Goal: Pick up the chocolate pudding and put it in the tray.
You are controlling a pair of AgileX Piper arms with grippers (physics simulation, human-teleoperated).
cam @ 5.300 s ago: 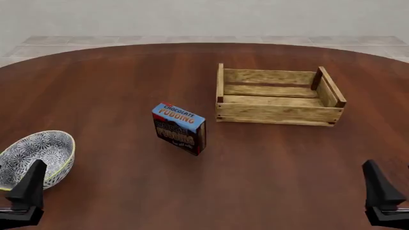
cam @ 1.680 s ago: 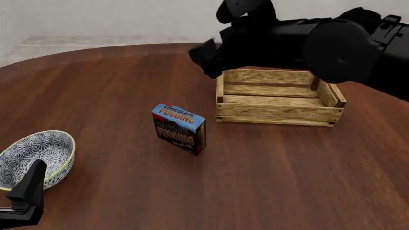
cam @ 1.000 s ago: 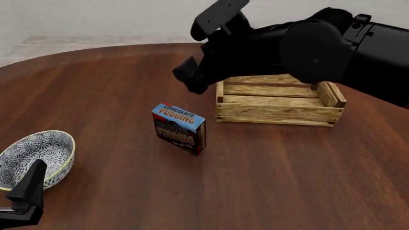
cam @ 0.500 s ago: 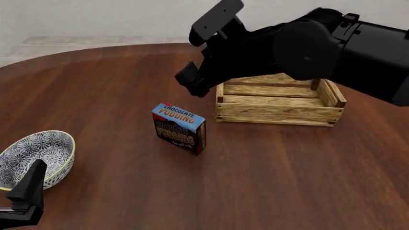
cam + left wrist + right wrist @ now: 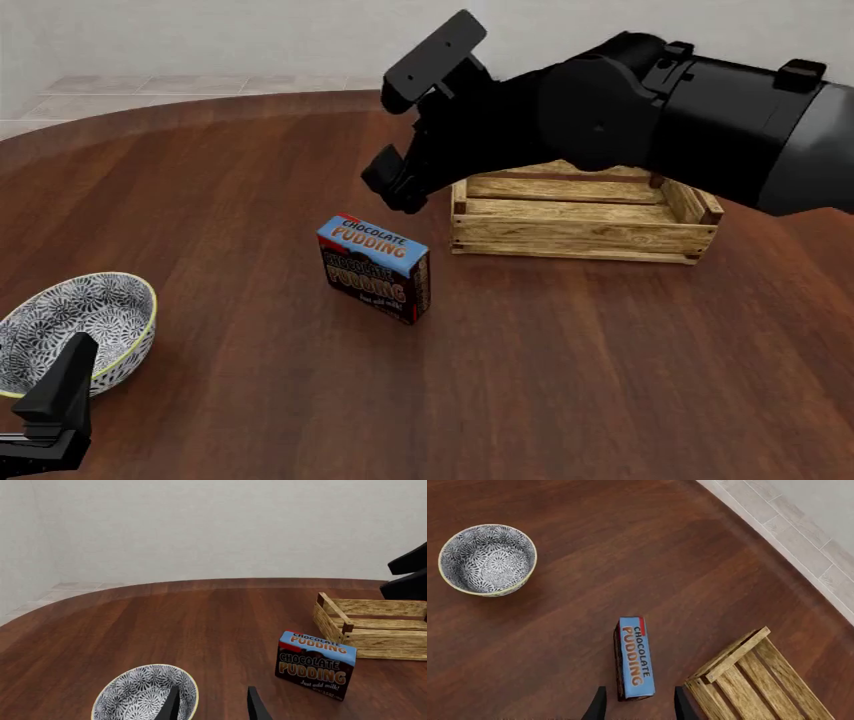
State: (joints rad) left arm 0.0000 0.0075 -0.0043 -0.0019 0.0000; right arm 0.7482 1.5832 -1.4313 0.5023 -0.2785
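The chocolate pudding stands upright on the table left of the tray, an open wooden slat crate. My right gripper hangs open in the air above and behind the pudding, beside the tray's left end. In the right wrist view the pudding's blue top lies just ahead of the open right gripper, with the tray's corner beside it. My left gripper is open low at the table's near left, over the bowl's edge, far from the pudding.
A blue-and-white patterned bowl with a yellow rim sits at the near left, next to the left gripper. The right arm's black bulk hangs over the tray's back. The round table's far edge meets a tiled floor.
The right arm has come up from the near right, swung over the tray and reached left toward the pudding. Pudding, tray, bowl and left arm have stayed put.
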